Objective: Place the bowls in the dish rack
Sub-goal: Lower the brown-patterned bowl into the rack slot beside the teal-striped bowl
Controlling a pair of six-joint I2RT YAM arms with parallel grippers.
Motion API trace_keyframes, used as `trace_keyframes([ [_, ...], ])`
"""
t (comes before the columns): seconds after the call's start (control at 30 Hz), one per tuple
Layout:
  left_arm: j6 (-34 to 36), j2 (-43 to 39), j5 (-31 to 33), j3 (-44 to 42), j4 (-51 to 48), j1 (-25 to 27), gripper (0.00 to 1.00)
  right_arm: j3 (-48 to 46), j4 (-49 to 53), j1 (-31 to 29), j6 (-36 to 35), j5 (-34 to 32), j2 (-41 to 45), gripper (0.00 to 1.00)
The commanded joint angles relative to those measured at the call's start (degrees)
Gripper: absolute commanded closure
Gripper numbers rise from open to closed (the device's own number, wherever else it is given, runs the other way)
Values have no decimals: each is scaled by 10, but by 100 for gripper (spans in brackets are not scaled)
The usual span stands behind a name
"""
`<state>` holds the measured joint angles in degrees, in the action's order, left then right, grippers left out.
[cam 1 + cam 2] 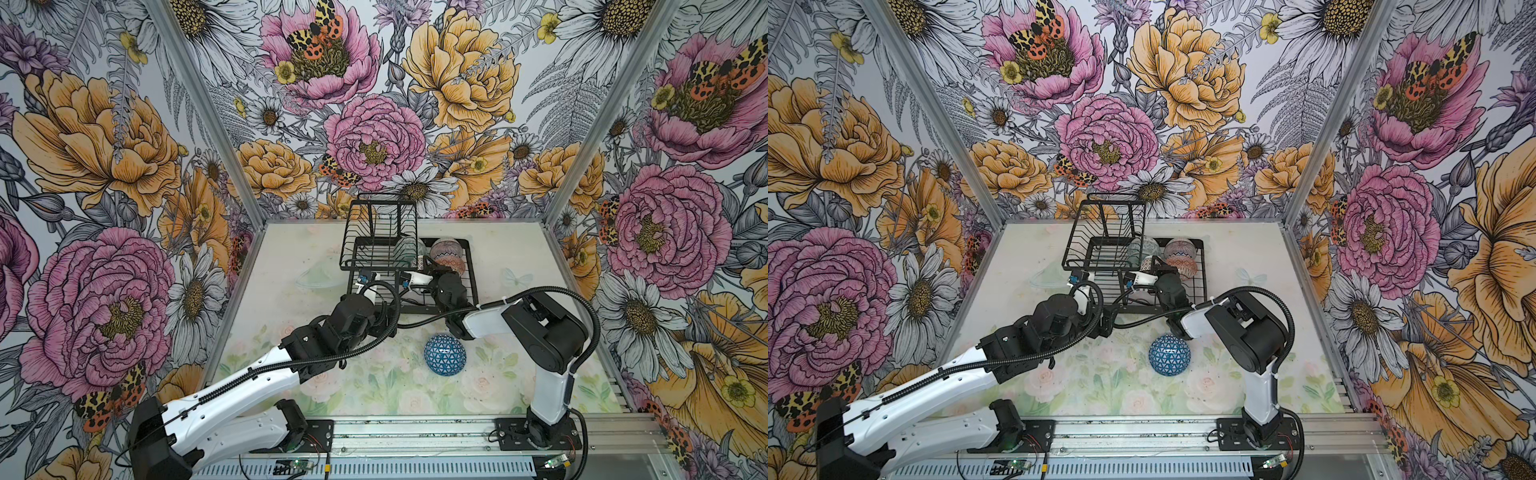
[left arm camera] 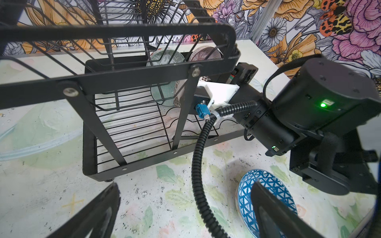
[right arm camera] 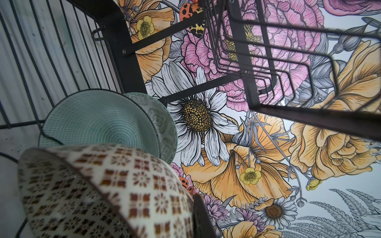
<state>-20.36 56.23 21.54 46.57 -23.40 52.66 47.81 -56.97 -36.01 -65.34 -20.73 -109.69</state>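
Observation:
The black wire dish rack (image 1: 472, 270) stands at the back of the table. In its lower tray, my right gripper (image 3: 185, 218) is shut on the wall of a mosaic-patterned bowl (image 3: 115, 185), one finger (image 3: 201, 216) outside and the other hidden. Beside it lean a pale teal ringed bowl (image 3: 99, 123) and a grey-green bowl (image 3: 165, 125). A pink ribbed bowl (image 1: 443, 248) and an orange bowl (image 1: 449, 263) stand further right. A blue triangle bowl (image 1: 444, 355) stands upright on the table. My left gripper (image 2: 185, 191) hangs open and empty in front of the rack.
The right arm (image 2: 321, 99) reaches over the rack's front rail, and its ribbed cable (image 2: 198, 164) hangs between my left fingers. The raised wire basket (image 1: 376, 232) overhangs the tray's left half. Flowered walls close three sides; an aluminium rail (image 1: 415, 434) runs along the front.

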Motion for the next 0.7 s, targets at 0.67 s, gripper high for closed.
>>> trace_keyframes([
  [0.67, 4, -5, -11, -8, 5, -6, 1, 46, -24, -13, 87, 37, -60, 100],
])
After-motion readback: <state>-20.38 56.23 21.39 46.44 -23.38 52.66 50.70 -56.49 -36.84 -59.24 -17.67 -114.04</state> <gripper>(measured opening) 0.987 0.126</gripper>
